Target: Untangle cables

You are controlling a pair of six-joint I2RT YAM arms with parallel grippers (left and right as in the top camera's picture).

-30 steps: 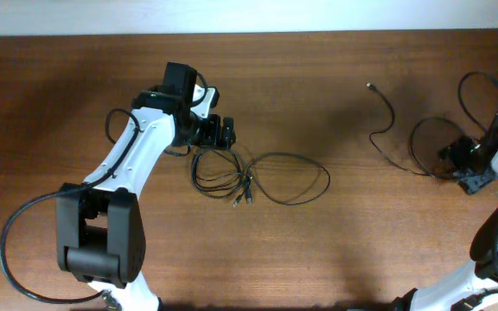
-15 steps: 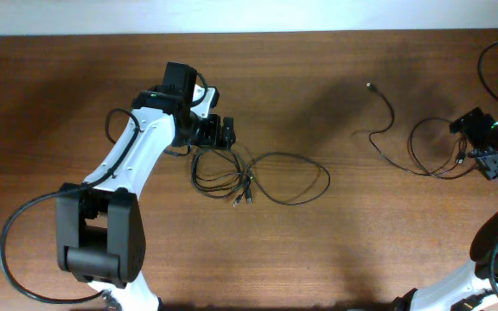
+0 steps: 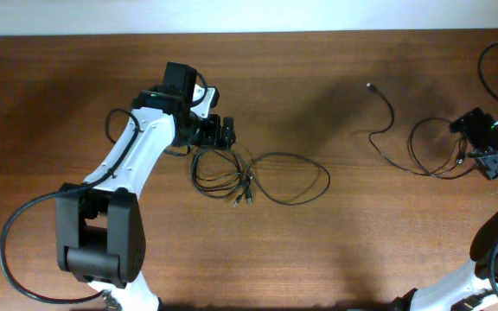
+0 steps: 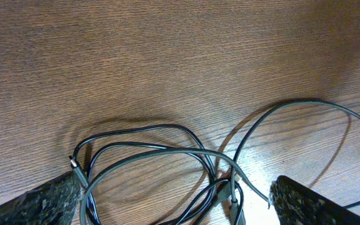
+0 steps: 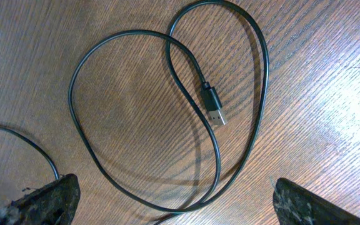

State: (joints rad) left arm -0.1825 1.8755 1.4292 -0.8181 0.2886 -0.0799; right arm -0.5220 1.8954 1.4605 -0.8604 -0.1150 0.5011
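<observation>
A tangle of thin black cables (image 3: pixel 234 179) lies mid-table, with one wide loop (image 3: pixel 326 177) reaching right. My left gripper (image 3: pixel 217 134) hovers open just above its upper left edge. In the left wrist view the coils (image 4: pixel 136 128) and a silvery plug tip (image 4: pixel 74 164) lie between and ahead of the left gripper (image 4: pixel 180 206), untouched. A separate cable (image 3: pixel 391 111) lies at the right, its loop (image 3: pixel 426 147) beside my open right gripper (image 3: pixel 482 144). In the right wrist view that loop and its USB plug (image 5: pixel 215 112) lie flat ahead of the empty right gripper (image 5: pixel 180 203).
Thick black robot cables arc at the top right (image 3: pixel 491 60) and by the left arm's base (image 3: pixel 11 233). The table's far edge (image 3: pixel 249 34) meets a white wall. Bare wood lies between the two cable groups.
My right gripper has opened fully and shifted up and to the right, leaving the cable loop on the table. The left arm and the tangle have not moved.
</observation>
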